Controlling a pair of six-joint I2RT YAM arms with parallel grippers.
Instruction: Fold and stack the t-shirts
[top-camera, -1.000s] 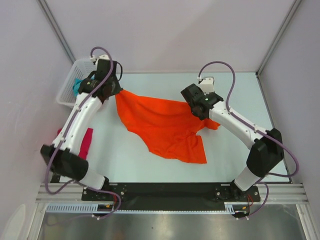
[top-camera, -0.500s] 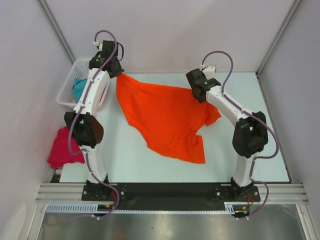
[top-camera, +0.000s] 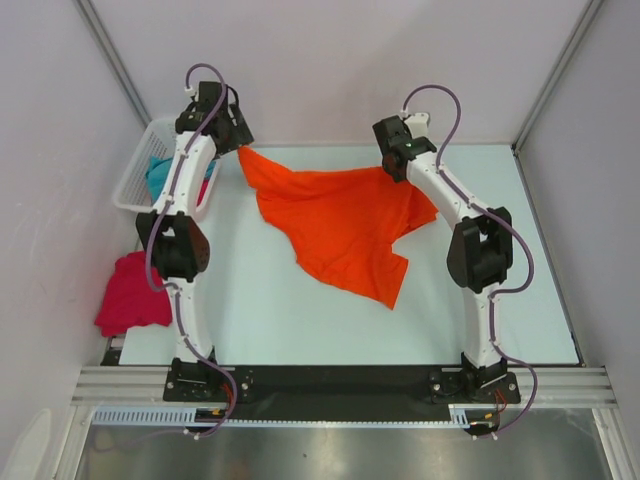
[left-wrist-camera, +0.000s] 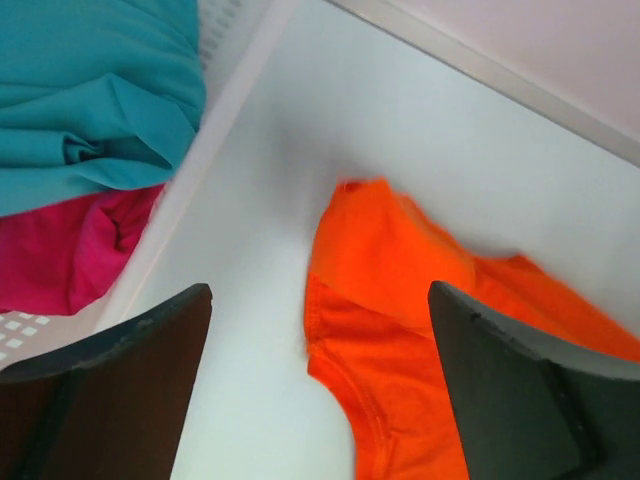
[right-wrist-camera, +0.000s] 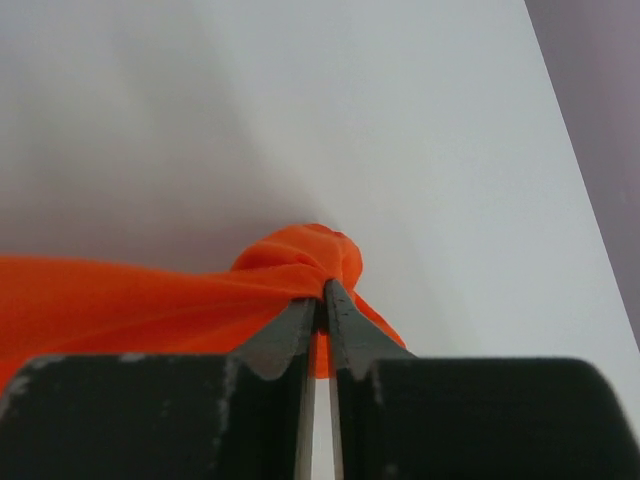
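The orange t-shirt (top-camera: 335, 225) is laid on the table (top-camera: 300, 320) beside the white lattice basket (top-camera: 130, 178), apparently to be flattened for folding. A corner away from the basket is pinched by the right gripper (right-wrist-camera: 322, 300). The left gripper (left-wrist-camera: 315, 300) is spread, empty, above the corner nearest the basket.
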